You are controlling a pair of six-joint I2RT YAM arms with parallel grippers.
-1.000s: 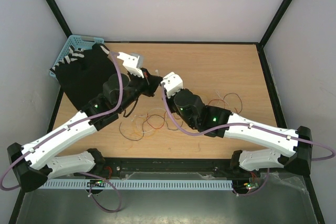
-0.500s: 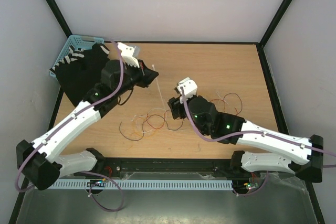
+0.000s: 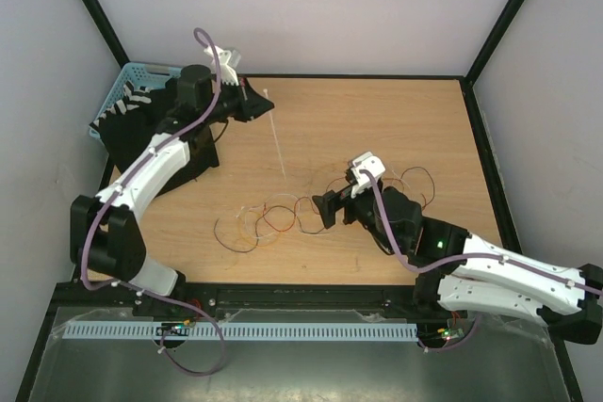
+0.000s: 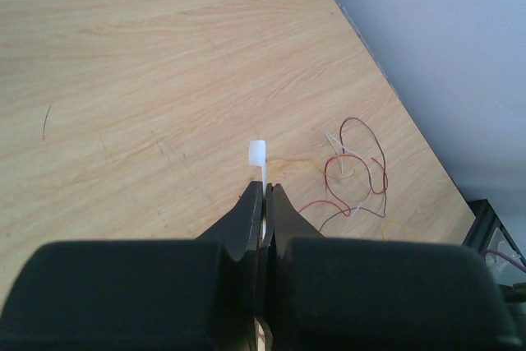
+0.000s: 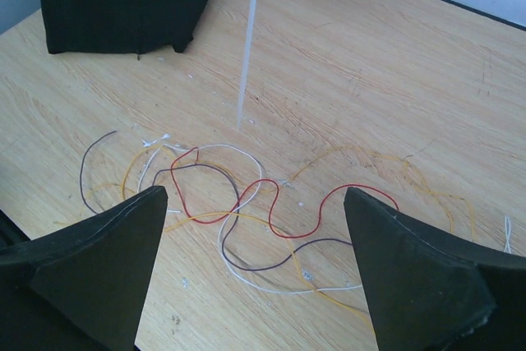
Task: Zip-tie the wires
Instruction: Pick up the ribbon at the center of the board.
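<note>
From above, the wires (image 3: 273,218) lie in a loose tangle on the surface (image 3: 377,120). A smaller loop of them to the right is partly hidden by the right arm. The right tool (image 3: 328,210) is at the tangle's right end, spread wide and holding nothing. Up and left of the tangle, the left tool (image 3: 250,101) pinches a white zip tie (image 3: 276,138). Whether the tie's lower tip touches the surface is unclear. Further left, a black cloth (image 3: 151,143) half covers a blue basket (image 3: 132,75), and the striped contents are hard to make out.

In the left wrist view the tool is clamped tight on the tie, with only its square head showing.

In the right wrist view both fingers stand wide apart over the tangle. The frame edge cuts off the tie's top and the cloth.
</note>
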